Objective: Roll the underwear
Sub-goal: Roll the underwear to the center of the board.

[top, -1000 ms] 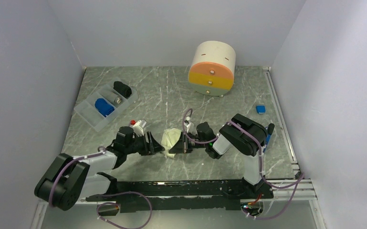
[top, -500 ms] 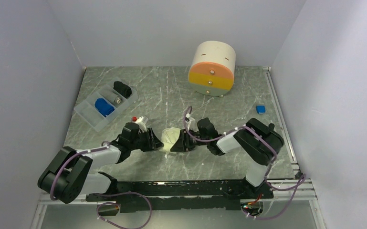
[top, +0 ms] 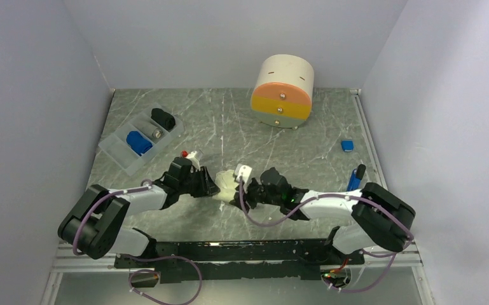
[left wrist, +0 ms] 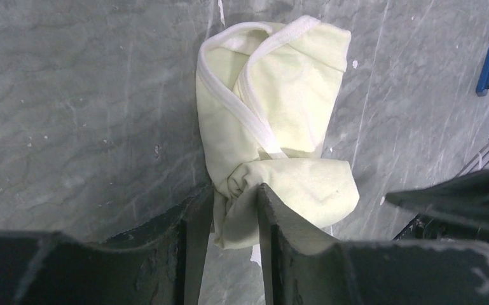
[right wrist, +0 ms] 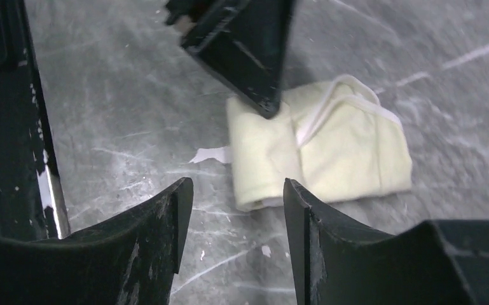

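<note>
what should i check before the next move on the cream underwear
1. left hand grip: ok, shut on the near end of the cream underwear.
2. right hand free: ok, open, clear of the cloth.
3. cloth resting on the table: ok.
4. roll finished: not ok, only folded, trim end loose.
5. hands apart: ok, though close.
6. blue underwear away in the tray: ok.
</note>
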`<move>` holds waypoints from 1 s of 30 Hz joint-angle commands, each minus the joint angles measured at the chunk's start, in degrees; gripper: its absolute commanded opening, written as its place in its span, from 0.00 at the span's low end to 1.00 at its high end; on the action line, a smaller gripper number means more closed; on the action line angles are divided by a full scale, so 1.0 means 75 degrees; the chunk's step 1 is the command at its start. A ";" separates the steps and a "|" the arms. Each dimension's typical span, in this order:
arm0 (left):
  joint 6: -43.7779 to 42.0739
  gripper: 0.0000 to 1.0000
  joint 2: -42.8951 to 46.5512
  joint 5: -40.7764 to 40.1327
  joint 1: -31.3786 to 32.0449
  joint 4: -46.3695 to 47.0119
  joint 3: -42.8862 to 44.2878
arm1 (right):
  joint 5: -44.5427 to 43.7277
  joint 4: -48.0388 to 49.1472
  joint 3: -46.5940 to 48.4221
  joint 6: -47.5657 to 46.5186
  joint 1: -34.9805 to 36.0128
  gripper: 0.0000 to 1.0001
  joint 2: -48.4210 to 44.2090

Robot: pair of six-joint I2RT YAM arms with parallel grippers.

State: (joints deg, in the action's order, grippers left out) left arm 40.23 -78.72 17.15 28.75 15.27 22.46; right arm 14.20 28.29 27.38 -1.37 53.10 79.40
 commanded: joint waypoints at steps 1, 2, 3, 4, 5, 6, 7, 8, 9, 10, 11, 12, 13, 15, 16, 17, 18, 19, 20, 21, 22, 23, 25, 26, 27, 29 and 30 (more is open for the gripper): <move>-0.0387 0.39 -0.0305 -0.0707 0.0061 -0.1593 -0.0068 | -0.0581 0.0518 0.0257 -0.2020 0.0540 0.58 0.0419; -0.0394 0.39 -0.0295 -0.0681 0.0068 -0.1572 -0.0075 | -0.0714 0.0458 0.0350 -0.2224 0.0678 0.58 0.0585; -0.0401 0.39 -0.0306 -0.0657 0.0063 -0.1550 -0.0087 | -0.0867 0.0533 0.0371 -0.2398 0.0802 0.58 0.0754; -0.0407 0.39 -0.0317 -0.0638 0.0068 -0.1535 -0.0078 | -0.0969 0.0661 0.0346 -0.2573 0.0923 0.58 0.0895; -0.0423 0.38 -0.0339 -0.0624 0.0069 -0.1532 -0.0050 | -0.1027 0.0819 0.0320 -0.2710 0.0990 0.58 0.1019; -0.0441 0.38 -0.0368 -0.0631 0.0069 -0.1557 -0.0028 | -0.1021 0.0910 0.0312 -0.2838 0.1032 0.58 0.1139; -0.0455 0.37 -0.0403 -0.0635 0.0063 -0.1576 -0.0003 | -0.0975 0.0920 0.0352 -0.2936 0.1041 0.58 0.1239; -0.0461 0.37 -0.0436 -0.0599 0.0068 -0.1565 0.0007 | -0.0893 0.0860 0.0411 -0.3022 0.1042 0.58 0.1418; -0.0471 0.36 -0.0463 -0.0572 0.0066 -0.1561 0.0023 | -0.0871 0.0705 0.0523 -0.3133 0.1051 0.58 0.1561; -0.0479 0.36 -0.0497 -0.0562 0.0071 -0.1563 0.0053 | -0.0942 0.0544 0.0627 -0.3221 0.1060 0.58 0.1673; -0.0495 0.36 -0.0526 -0.0565 0.0078 -0.1577 0.0067 | -0.1062 0.0524 0.0683 -0.3278 0.1051 0.58 0.1776; -0.0501 0.36 -0.0546 -0.0564 0.0070 -0.1584 0.0075 | -0.1136 0.0574 0.0696 -0.3337 0.1052 0.57 0.1833; -0.0509 0.36 -0.0557 -0.0567 0.0070 -0.1590 0.0079 | -0.1176 0.0670 0.0683 -0.3376 0.1058 0.57 0.1863; -0.0501 0.36 -0.0586 -0.0532 0.0078 -0.1553 0.0081 | -0.1238 0.0916 0.0619 -0.3339 0.1053 0.55 0.1910; -0.0492 0.35 -0.0599 -0.0529 0.0080 -0.1561 0.0088 | -0.1228 0.0940 0.0611 -0.3318 0.1053 0.52 0.1952; -0.0476 0.35 -0.0600 -0.0534 0.0080 -0.1591 0.0113 | -0.1246 0.0905 0.0634 -0.3283 0.1053 0.48 0.2007; -0.0474 0.35 -0.0571 -0.0554 0.0070 -0.1650 0.0142 | -0.1305 0.0883 0.0659 -0.3170 0.1056 0.44 0.2046; -0.0443 0.34 -0.0542 -0.0621 0.0069 -0.1752 0.0185 | -0.1352 0.0914 0.0630 -0.3070 0.1059 0.37 0.2086; -0.0407 0.35 -0.0492 -0.0689 0.0055 -0.1833 0.0217 | -0.1352 0.0919 0.0628 -0.2955 0.1053 0.30 0.2109; -0.0373 0.38 -0.0445 -0.0732 0.0032 -0.1840 0.0218 | -0.1220 0.0880 0.0620 -0.2797 0.1053 0.26 0.2116; -0.0323 0.42 -0.0420 -0.0724 0.0001 -0.1812 0.0206 | -0.0986 0.0833 0.0626 -0.2603 0.1053 0.22 0.2123; -0.0293 0.43 -0.0421 -0.0628 -0.0069 -0.1782 0.0195 | -0.0763 0.0769 0.0610 -0.2483 0.1042 0.17 0.2122; -0.0290 0.50 -0.0395 -0.0385 -0.0266 -0.1825 0.0216 | -0.0562 0.0803 0.0556 -0.2046 0.1041 0.08 0.2146; -0.0281 0.57 -0.0318 -0.0294 -0.0388 -0.1869 0.0211 | -0.0502 0.0875 0.0530 -0.1718 0.1029 0.07 0.2176; -0.0275 0.61 -0.0200 -0.0199 -0.0513 -0.1900 0.0191 | -0.0352 0.0894 0.0523 -0.1399 0.1010 0.06 0.2211; -0.0278 0.64 0.0186 -0.0017 -0.0819 -0.1986 0.0159 | -0.0026 0.0987 0.0485 -0.0823 0.0976 0.05 0.2301; -0.0275 0.66 0.0405 -0.0003 -0.0937 -0.2127 0.0167 | 0.0068 0.1122 0.0437 -0.0456 0.0962 0.05 0.2356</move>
State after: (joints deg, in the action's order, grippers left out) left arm 40.05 -78.48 19.03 25.54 10.20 25.71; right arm 7.55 35.86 30.92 -16.40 60.38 94.96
